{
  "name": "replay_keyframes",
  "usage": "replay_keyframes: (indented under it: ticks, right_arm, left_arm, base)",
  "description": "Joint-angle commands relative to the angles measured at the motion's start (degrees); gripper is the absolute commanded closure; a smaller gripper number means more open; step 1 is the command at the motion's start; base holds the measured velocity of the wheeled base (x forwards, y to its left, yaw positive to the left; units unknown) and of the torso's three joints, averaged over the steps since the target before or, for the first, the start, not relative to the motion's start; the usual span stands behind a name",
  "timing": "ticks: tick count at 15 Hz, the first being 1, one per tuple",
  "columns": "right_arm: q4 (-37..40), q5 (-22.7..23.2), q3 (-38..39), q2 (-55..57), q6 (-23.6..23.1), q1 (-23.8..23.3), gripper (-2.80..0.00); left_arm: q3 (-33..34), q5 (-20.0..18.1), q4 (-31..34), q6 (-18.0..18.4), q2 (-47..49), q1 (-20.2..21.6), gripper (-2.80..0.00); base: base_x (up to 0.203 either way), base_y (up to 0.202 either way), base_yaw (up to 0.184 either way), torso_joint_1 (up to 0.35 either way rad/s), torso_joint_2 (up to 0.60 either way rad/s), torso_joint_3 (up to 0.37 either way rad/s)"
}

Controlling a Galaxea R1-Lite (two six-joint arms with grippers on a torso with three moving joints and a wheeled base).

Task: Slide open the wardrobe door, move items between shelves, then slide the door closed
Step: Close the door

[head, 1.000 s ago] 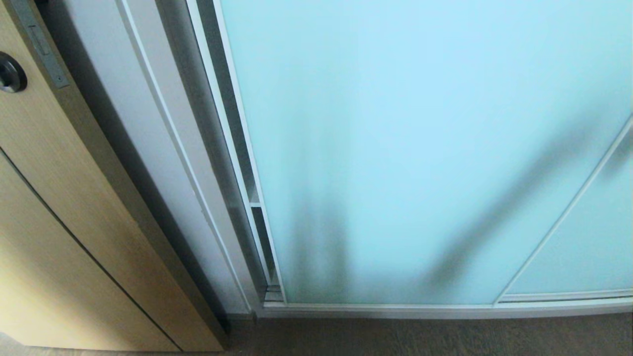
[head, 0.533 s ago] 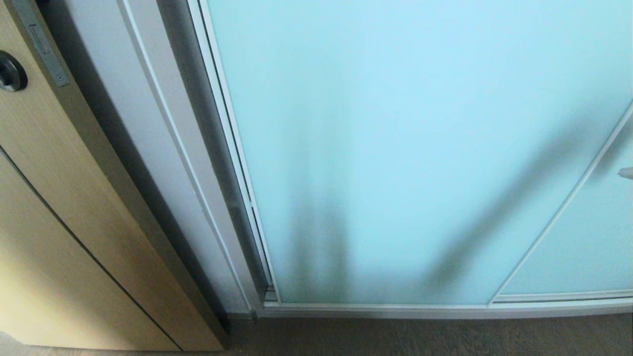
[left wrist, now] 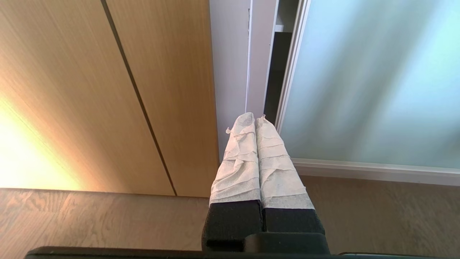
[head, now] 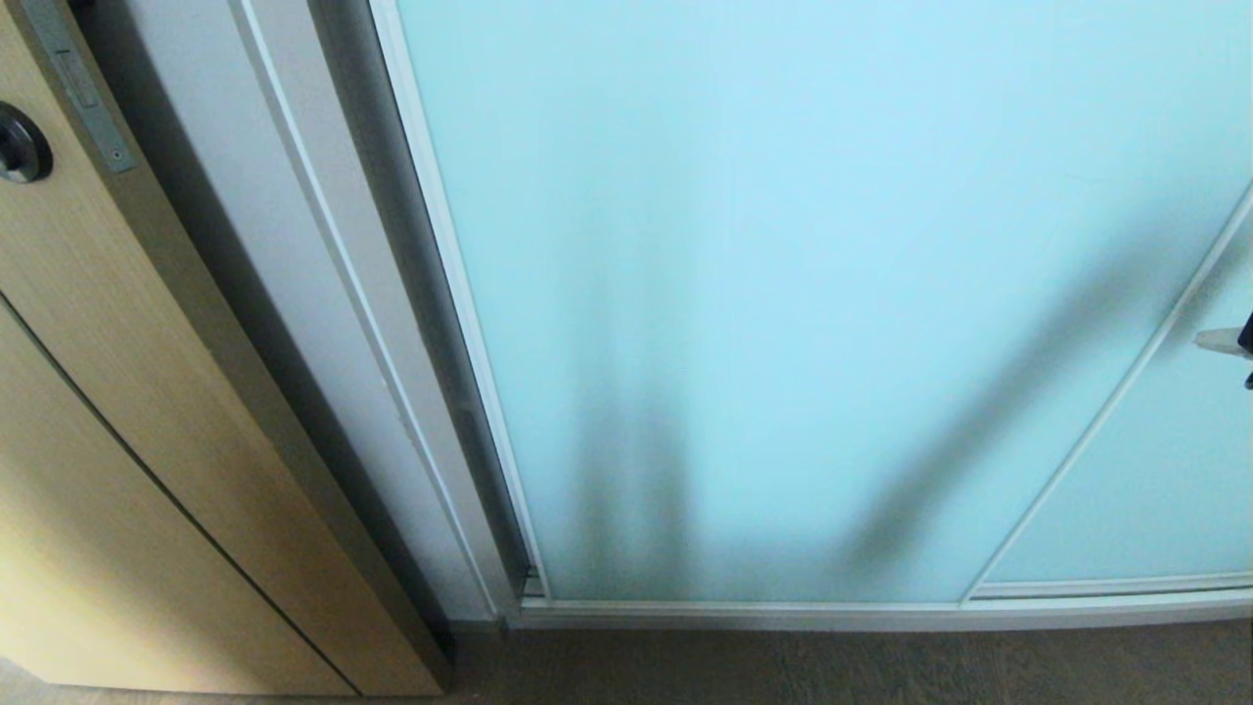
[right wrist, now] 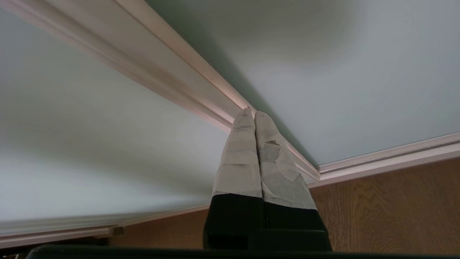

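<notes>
You are looking at the sliding wardrobe door (head: 783, 294), a tall, wide panel of pale aqua frosted glass in a slim silver-white frame, and it fills most of the head view. Its left frame edge stands right against the white wardrobe side wall (head: 323, 294); only a thin dark sliver shows between them near the bottom track (head: 832, 615). In the left wrist view a narrow dark gap beside the door's edge gives you a glimpse of a white laminate shelf (left wrist: 282, 28).

Your right gripper (right wrist: 254, 114) has its tape-wrapped fingers pressed together with nothing between them. Their tips sit at the slim frame rail (right wrist: 201, 90) where this door meets the second aqua glass panel (head: 1155, 470); you cannot tell whether they actually touch the rail. In the head view only the pale tip shows, at the right edge, over that second panel.

Your left gripper (left wrist: 256, 118) is also closed on nothing, its white-wrapped fingers together. It is well above the brown wood-grain floor (left wrist: 90, 219), pointing toward the wardrobe's white side wall, well clear of the glass.

To the left stands the tan wood-grain door (head: 88, 411) with its dark round handle (head: 20, 145). No cushion shows in any view.
</notes>
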Motion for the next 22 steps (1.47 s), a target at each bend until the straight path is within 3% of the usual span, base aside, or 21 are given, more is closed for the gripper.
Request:
replay_keyframes:
  ticks: [1,4,6,22]
  right_arm:
    - [0.0,-1.4,0.1,0.2,0.1,1.4,0.00]
    - [-1.6,-5.8,-1.0,1.2,4.3,3.3,0.00]
    - [-3.7,-7.5,-1.4,2.3,4.6,3.8,0.00]
    - [-4.0,-9.9,-4.1,3.9,5.7,5.3,0.00]
  left_arm:
    - [0.0,0.0,0.0,0.0,0.1,0.0,0.00]
    - [0.0,0.0,0.0,0.0,0.1,0.0,0.00]
    - [0.0,0.0,0.0,0.0,0.1,0.0,0.00]
    - [0.0,0.0,0.0,0.0,0.1,0.0,0.00]
  base:
    - [0.000,0.000,0.000,0.000,0.00,0.000]
    - [0.000,0.000,0.000,0.000,0.00,0.000]
    - [0.000,0.000,0.000,0.000,0.00,0.000]
    - [0.000,0.000,0.000,0.000,0.00,0.000]
